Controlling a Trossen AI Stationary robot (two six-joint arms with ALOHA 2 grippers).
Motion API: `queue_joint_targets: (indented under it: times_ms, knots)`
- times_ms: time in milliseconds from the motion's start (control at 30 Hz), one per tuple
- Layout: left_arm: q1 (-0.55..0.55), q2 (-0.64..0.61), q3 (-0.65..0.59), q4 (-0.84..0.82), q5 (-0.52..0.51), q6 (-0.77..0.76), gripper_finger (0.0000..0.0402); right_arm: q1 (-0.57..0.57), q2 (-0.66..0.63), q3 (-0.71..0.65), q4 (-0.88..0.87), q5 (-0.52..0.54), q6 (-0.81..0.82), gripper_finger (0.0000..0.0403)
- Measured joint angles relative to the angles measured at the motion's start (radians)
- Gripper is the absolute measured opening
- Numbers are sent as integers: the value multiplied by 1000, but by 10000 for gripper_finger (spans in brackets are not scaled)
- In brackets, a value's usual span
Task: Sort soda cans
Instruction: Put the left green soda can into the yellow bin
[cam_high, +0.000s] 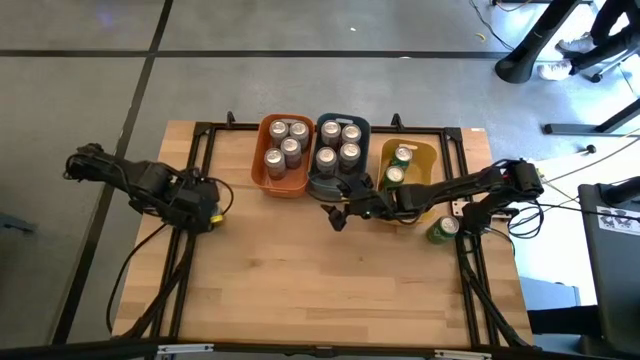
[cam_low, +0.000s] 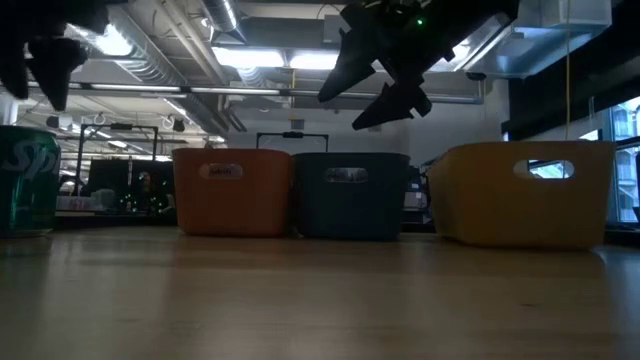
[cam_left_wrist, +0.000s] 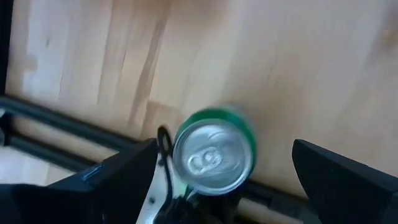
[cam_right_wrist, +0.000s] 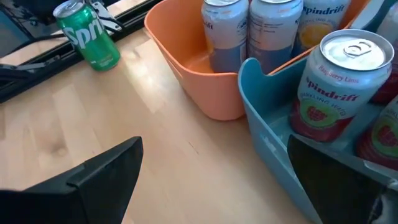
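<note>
Now the sorting looks nearly finished: at the far edge of the tabletop (cam_high: 330, 290) stand three bins in a row, an orange bin (cam_high: 283, 158) with four silver-topped cans (cam_high: 286, 142), a grey-blue bin (cam_high: 339, 155) touching it with four more cans (cam_high: 338, 143), and a yellow bin (cam_high: 410, 180) holding two green cans (cam_high: 398, 165). The right gripper (cam_high: 338, 212) hovers above the tabletop just in front of the grey-blue bin, its jaws spread wide and holding nothing; its wrist view shows a raspberry-lime can (cam_right_wrist: 339, 84) standing inside the blue bin close ahead, so by my reading a drop-off there has just been completed. Two green cans are not yet sorted. One (cam_high: 442, 229) stands on the tabletop just beside the yellow bin, near the right edge and close under the right arm. The other (cam_left_wrist: 214, 157) stands at the left side of the tabletop, directly below the left gripper (cam_high: 205, 205), whose jaws are parted above it but not touching it; the same can (cam_low: 27, 180) shows at the left edge in the low view. The step in hand, I judge, is fetching the remaining green cans. The left gripper would need to descend squarely over its can, close on the body and carry it across to the yellow bin, while the right arm would need to swing back to its nearby can.
</note>
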Motion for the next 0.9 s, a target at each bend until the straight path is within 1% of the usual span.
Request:
queue_joint_targets:
  times_ms: [133,333,633,733,867,900]
  knots:
    - [0,0,-67,2,11,0,361,0,0,0,0,23,9,399]
    - [0,-2,-155,7,43,1,361,0,0,0,2,23,12,399]
    - [9,-2,-230,132,72,75,359,0,0,0,5,23,12,399]
    - [21,-2,-239,176,73,87,343,0,0,0,4,23,12,399]
    - [38,3,-240,224,65,90,303,0,0,0,1,23,7,399]
    - [43,6,-239,239,63,102,298,0,0,0,-5,22,3,399]
